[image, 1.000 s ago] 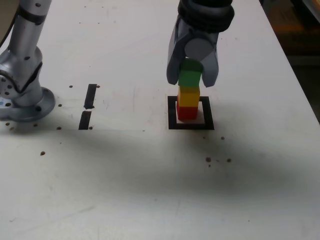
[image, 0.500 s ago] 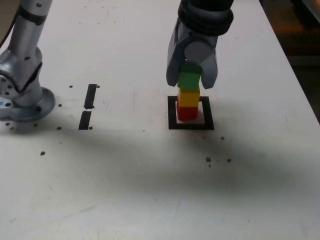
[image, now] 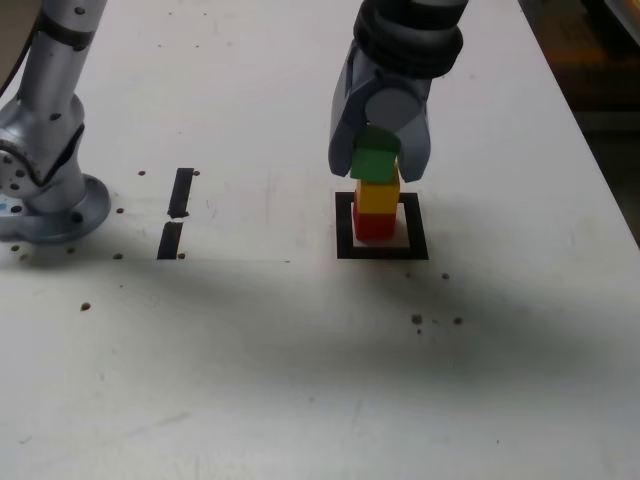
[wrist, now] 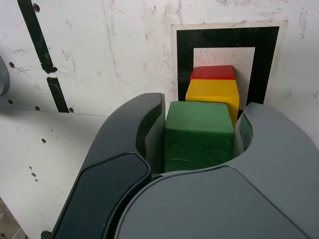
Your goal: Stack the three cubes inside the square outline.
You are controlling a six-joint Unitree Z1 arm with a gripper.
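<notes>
The red cube [image: 375, 226] sits in the white centre of the square outline [image: 345, 228], with the yellow cube [image: 377, 196] on top of it. My gripper [image: 378, 170] hangs over this stack, shut on the green cube [image: 374, 160]. The green cube is slightly tilted and offset toward the exterior view's left at the yellow cube's top; I cannot tell whether they touch. In the wrist view the green cube [wrist: 198, 134] fills the gap between my dark finger and my grey finger [wrist: 259, 144], with the yellow cube [wrist: 212, 93], the red cube [wrist: 212, 72] and the square outline [wrist: 182, 59] beyond.
The arm's grey base [image: 45, 190] stands at the exterior view's left. Two short black strips [image: 181, 191] [image: 170, 240] lie between the base and the outline. The white table's edge [image: 590, 140] runs along the right, with dark floor beyond. Small dark specks [image: 417, 319] dot the surface.
The gripper has drifted a little to the exterior view's left. The green cube, level on the yellow cube before, now sits tilted and shifted with it.
</notes>
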